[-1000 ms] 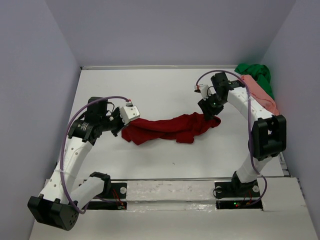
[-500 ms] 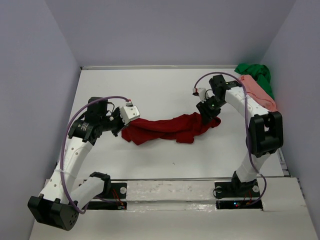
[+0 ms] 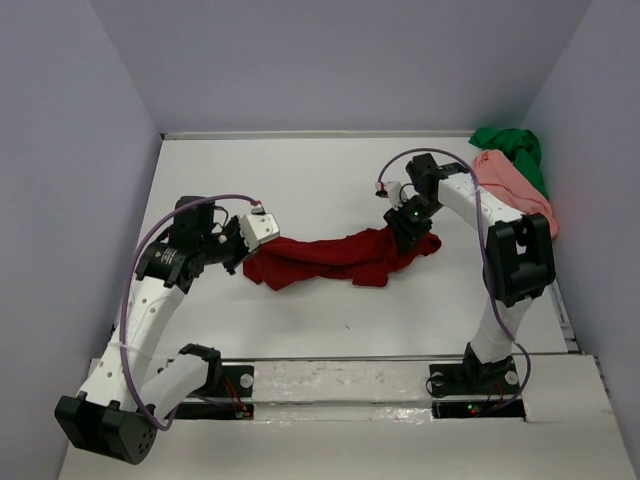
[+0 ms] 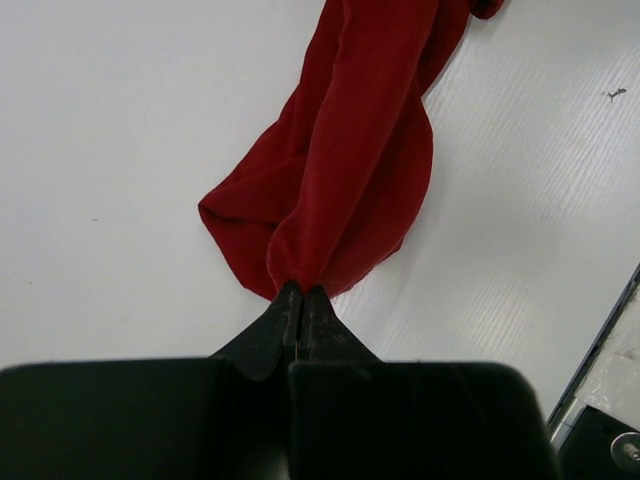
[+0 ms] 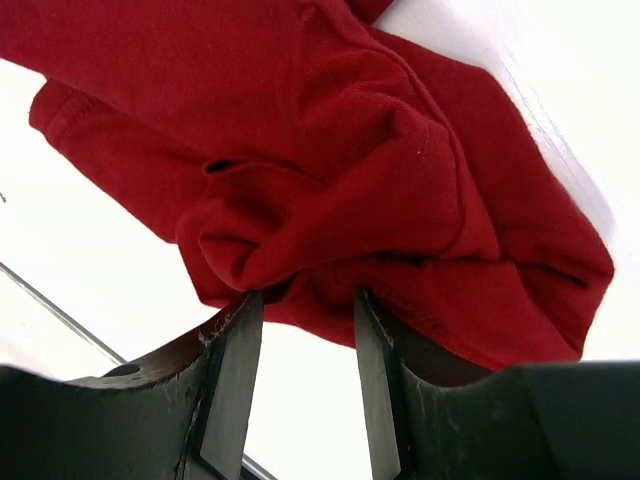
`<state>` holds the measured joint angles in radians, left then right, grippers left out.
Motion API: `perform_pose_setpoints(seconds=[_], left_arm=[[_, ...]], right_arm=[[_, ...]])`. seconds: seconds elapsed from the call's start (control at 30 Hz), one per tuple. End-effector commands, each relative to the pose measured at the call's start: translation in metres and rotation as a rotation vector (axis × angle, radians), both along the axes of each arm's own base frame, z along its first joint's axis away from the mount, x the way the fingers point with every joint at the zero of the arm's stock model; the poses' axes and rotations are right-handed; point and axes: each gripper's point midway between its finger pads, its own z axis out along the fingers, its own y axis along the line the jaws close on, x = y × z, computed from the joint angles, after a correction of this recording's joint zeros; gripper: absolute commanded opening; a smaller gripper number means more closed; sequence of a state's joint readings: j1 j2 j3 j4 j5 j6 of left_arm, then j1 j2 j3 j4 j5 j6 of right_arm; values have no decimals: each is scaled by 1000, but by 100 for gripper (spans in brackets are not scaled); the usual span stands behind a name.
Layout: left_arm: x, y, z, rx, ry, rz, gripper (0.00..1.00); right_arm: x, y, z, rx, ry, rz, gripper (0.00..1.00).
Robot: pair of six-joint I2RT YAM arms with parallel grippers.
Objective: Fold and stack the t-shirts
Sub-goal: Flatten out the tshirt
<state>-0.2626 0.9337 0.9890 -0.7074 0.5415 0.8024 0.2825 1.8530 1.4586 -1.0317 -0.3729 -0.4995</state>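
You're on the spreading-out step: the red shirt (image 3: pixel 335 257) lies roped up across the middle of the worktop (image 3: pixel 300 180), nothing folded yet. Your left pincer (image 4: pixel 302 292) is pressed together on the shirt's left end. Your right pincer (image 5: pixel 303 300) stands spread, straddling a knot of cloth at the right end (not clamped, as far as I can tell). Next call, I'd say: close right, then draw the ends apart. Only the top view shows the pink shirt (image 3: pixel 512 182) and green shirt (image 3: pixel 512 148), heaped far right; only the wrist views show the jaws close up.
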Motion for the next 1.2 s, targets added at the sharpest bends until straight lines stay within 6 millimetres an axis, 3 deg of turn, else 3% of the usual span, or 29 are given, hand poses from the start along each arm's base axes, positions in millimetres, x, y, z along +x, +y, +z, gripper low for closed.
perform_pose_setpoints(seconds=[0.0, 0.27, 0.47, 0.83, 0.93, 1.07, 1.17], left_arm=[[-2, -4, 7, -28, -28, -11, 0], [-4, -4, 6, -30, -33, -12, 0], [-4, -4, 7, -33, -34, -15, 0], [-6, -3, 6, -30, -37, -13, 0], [-5, -3, 5, -29, -38, -10, 0], [-6, -3, 6, -33, -38, -11, 0], [-6, -4, 6, -36, -38, -11, 0]], right_arm=[[15, 6, 12, 4, -56, 0, 47], [14, 5, 14, -19, -58, -5, 46], [1, 3, -7, -44, -7, 1, 47], [-12, 15, -23, -48, 53, 37, 49], [-11, 15, -25, -55, 50, 34, 43], [-8, 14, -26, -62, 40, 29, 28], [-5, 14, -29, -65, 41, 23, 29]])
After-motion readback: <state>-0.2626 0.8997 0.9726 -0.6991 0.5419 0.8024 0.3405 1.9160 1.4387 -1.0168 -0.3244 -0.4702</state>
